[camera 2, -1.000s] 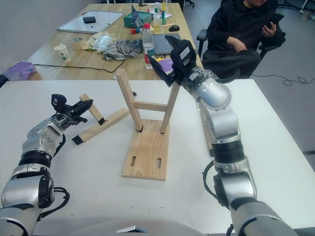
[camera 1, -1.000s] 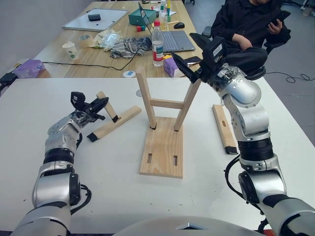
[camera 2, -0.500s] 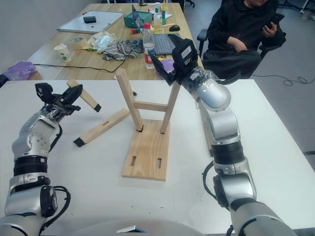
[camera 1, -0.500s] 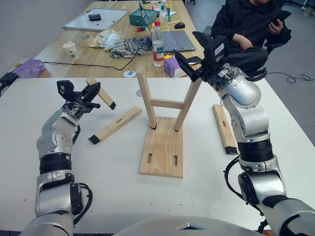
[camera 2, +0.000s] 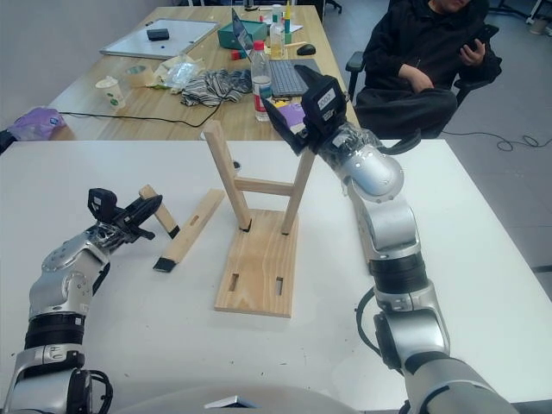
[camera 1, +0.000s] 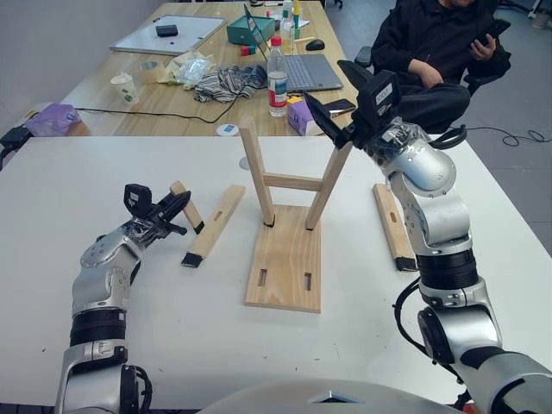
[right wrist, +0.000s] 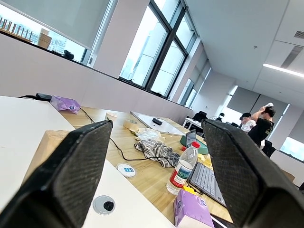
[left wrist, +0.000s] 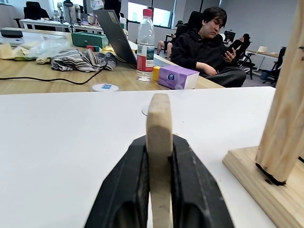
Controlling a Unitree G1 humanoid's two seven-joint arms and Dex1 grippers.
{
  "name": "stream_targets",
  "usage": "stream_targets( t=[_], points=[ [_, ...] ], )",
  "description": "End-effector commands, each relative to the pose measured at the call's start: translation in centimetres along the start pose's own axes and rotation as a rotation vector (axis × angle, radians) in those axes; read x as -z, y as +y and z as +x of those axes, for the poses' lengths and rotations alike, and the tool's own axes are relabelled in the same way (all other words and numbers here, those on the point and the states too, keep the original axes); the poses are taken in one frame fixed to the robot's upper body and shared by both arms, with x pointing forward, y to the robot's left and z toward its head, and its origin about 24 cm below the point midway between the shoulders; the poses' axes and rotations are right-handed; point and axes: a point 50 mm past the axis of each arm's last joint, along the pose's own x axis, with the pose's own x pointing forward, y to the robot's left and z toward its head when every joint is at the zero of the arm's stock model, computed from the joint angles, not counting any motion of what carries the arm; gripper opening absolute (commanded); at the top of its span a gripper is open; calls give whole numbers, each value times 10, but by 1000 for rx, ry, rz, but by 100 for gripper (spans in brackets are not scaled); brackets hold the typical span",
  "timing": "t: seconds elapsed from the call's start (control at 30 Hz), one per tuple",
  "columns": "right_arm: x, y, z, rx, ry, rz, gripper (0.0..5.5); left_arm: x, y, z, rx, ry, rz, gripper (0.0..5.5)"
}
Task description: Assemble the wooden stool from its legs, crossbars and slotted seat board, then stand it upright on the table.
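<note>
Stool (camera 1: 285,259) half-built on white table (camera 1: 52,190); cluttered desk (camera 1: 172,99) behind.

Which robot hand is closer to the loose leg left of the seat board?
Left. The left end effector is right beside the loose leg, holding a shorter piece; the right end effector is up at an upright leg.

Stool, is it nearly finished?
About halfway. Done: two legs and a crossbar stand in the seat board. In hand: left end effector grips a wooden piece; right end effector sits open at a standing leg's top. Left: the loose legs, then standing it upright.
</note>
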Motion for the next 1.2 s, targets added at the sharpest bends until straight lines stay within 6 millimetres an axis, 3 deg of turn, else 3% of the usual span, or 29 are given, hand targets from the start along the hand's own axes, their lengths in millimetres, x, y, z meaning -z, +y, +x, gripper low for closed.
stream_targets(
  t=[0.03, 0.2, 0.4, 0.83, 1.2],
  points=[
    [-1, 4, 2, -2, -12, 3, 345, -31, -1, 19, -69, -68, -2, 38],
    [0, 3, 2, 6, -5, 7, 345, -33, -15, 35, -73, -118, -150, 38],
    [1, 3, 3, 4, -4, 3, 345, -19, -23, 43, -64, -91, -201, 38],
    [-1, 1, 4, 4, -9, 0, 345, 7, -28, 32, -33, 26, -116, 38],
    [-1, 1, 3, 2, -7, 1, 345, -5, -24, 29, -41, -23, -127, 38]
  ],
)
